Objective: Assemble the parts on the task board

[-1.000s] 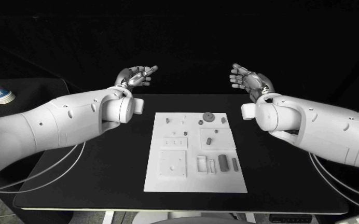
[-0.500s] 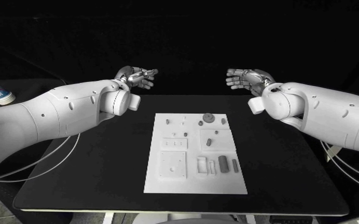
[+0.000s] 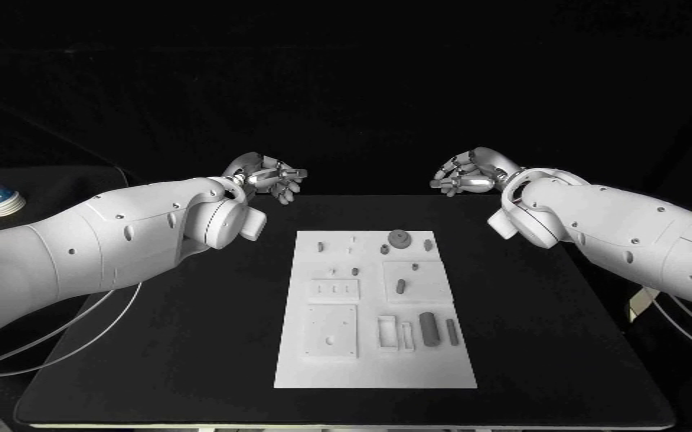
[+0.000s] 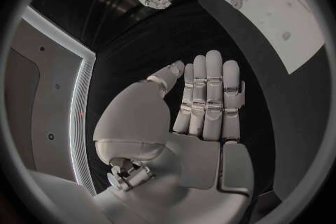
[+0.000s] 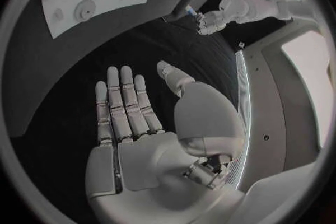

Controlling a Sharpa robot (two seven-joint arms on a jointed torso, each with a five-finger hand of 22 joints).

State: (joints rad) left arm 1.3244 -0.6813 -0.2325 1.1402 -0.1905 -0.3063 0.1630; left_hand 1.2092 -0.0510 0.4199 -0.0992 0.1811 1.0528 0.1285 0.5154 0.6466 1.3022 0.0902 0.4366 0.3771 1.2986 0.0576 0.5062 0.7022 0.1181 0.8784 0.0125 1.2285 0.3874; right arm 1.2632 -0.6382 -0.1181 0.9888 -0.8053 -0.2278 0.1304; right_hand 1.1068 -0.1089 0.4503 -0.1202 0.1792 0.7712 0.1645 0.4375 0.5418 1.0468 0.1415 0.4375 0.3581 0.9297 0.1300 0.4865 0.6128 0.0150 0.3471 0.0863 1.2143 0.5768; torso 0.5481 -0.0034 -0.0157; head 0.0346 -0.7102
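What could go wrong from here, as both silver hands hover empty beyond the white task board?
The small grey parts lie close together on the white task board, so the left hand or right hand might knock a neighbour. The board seems to lie loose on the black table and could slide.

No readable text, labels, brand marks, numbers or signs can be made out anywhere in these views. The white task board [image 3: 375,310] in the middle of the black table [image 3: 173,352] carries small dark marks, possibly parts or recesses, but nothing legible as writing.
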